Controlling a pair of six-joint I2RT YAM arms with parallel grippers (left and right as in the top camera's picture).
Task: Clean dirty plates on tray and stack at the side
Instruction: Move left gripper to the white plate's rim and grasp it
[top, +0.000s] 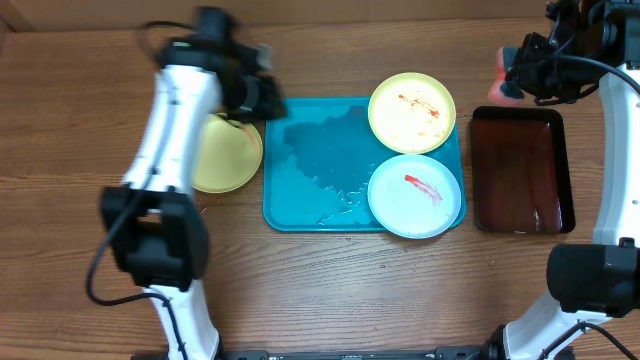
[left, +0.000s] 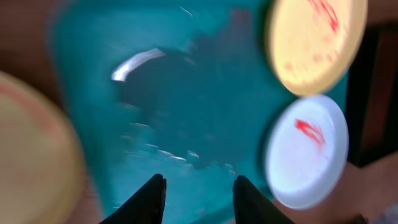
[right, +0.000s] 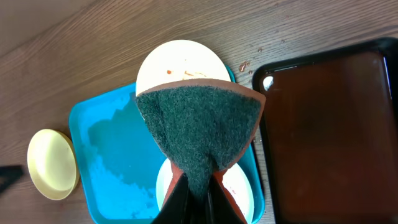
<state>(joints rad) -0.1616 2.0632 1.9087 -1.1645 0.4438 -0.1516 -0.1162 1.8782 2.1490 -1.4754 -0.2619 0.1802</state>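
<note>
The turquoise tray (top: 310, 160) lies mid-table with wet patches. On its right side sit a yellow-rimmed plate (top: 412, 112) and a light blue plate (top: 415, 195), both smeared with red sauce. A third yellow plate (top: 225, 155) lies on the table left of the tray. My left gripper (top: 262, 97) is open and empty over the tray's far left corner; its wrist view is blurred (left: 199, 180). My right gripper (top: 515, 75) is raised at the far right, shut on an orange sponge with a green scouring face (right: 199, 118).
A dark red-brown tray with black edges (top: 520, 170) lies right of the turquoise tray, with a little liquid in it. Wooden table all round. The left arm's body stretches along the table's left side.
</note>
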